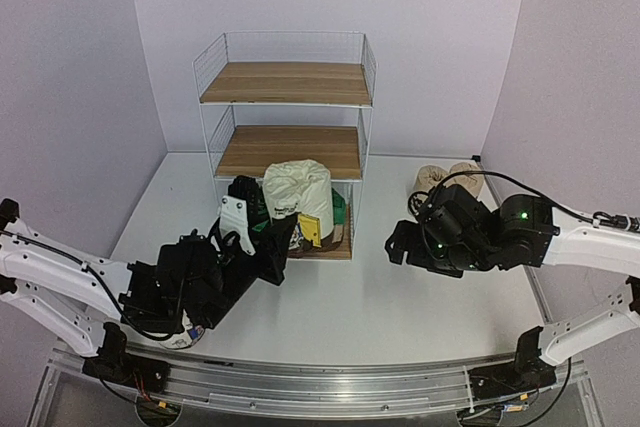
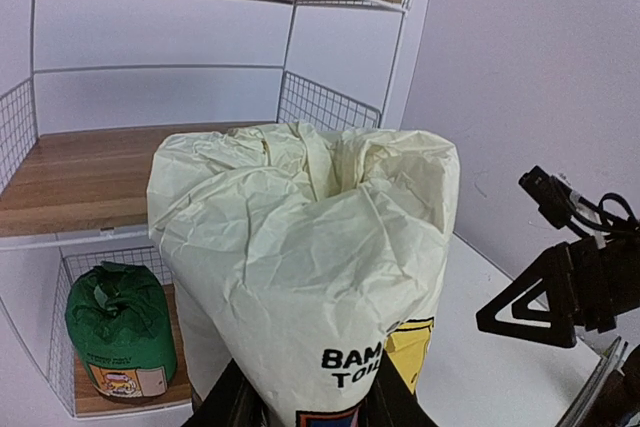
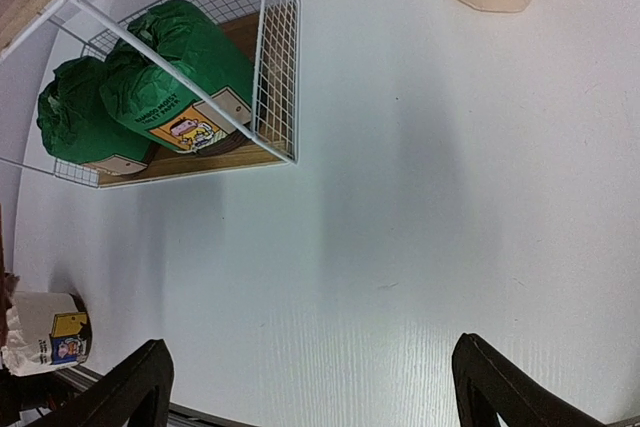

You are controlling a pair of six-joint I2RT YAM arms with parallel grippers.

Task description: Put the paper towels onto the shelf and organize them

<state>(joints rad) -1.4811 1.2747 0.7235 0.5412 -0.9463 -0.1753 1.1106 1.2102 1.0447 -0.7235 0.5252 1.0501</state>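
left gripper (image 1: 265, 227) was clamped on white roll (image 2: 300, 247), print read "BAM… TOIL…", just in front of shelf (image 1: 285, 82). right gripper (image 3: 310, 357) gaped wide, empty, right of shelf. green rolls (image 3: 180, 57) sat on its bottom tier.

White arms (image 1: 60, 269), black wrists (image 1: 190, 282), black cables (image 1: 470, 176), green light (image 1: 521, 214).

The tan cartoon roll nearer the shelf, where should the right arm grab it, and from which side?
Grip the tan roll around its middle, not the crumpled top. It stands upright, with the second tan roll close on the side away from the shelf, so probably come from the shelf side, the open right end effector straddling its near and far faces.
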